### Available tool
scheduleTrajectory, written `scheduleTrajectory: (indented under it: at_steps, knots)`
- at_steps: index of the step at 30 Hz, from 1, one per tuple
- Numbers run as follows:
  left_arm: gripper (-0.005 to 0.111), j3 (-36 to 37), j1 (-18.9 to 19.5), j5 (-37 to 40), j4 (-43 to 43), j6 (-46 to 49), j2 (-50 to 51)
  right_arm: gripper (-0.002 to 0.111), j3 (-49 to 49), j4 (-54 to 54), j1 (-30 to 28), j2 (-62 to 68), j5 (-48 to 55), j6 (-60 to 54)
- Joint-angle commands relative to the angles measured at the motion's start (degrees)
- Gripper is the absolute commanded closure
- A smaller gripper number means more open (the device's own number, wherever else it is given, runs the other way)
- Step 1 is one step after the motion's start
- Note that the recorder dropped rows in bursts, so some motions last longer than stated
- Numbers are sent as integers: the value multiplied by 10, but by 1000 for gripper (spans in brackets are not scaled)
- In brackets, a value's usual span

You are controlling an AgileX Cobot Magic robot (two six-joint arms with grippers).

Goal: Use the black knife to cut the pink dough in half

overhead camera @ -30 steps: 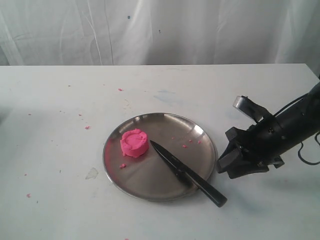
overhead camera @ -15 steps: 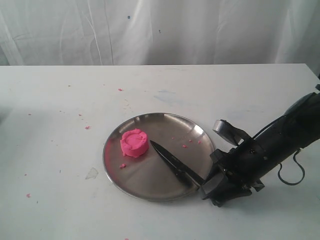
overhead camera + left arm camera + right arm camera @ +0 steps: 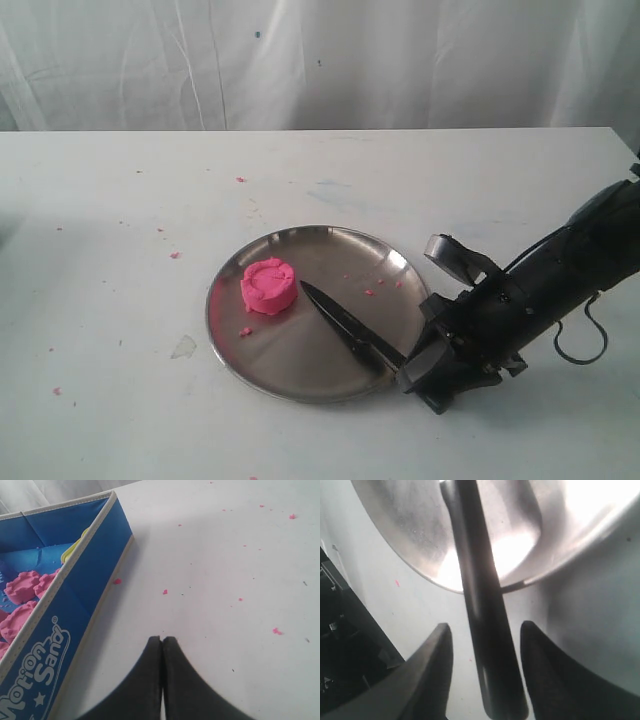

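The pink dough (image 3: 267,286) is one round puck on the left part of the steel plate (image 3: 340,250). The black knife (image 3: 345,322) lies slanted across the plate, tip near the dough, handle over the plate's near right rim. My right gripper (image 3: 425,378) is down at that handle end, hiding it in the exterior view. In the right wrist view the knife handle (image 3: 487,630) runs between the fingers (image 3: 434,660), with a gap on each side; the right gripper (image 3: 487,632) is open. My left gripper (image 3: 162,640) is shut on nothing above bare table.
A blue Motion Sand box (image 3: 60,605) holding pink moulded pieces sits beside the left gripper. Pink crumbs (image 3: 370,291) dot the plate and the white table (image 3: 120,400). A white curtain hangs behind the table.
The right arm came down and to the left from beside the plate to the knife handle, then settled there. Knife and dough have not moved.
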Motion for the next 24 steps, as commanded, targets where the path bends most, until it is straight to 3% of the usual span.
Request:
scheduleTrajectory:
  at_steps: [1, 24]
  knots:
    - [107, 1, 1, -1, 2, -1, -2, 67, -3, -11, -1, 0, 9, -11]
    - [107, 1, 1, -1, 2, -1, -2, 76, -20, -22, -1, 36, 33, -12]
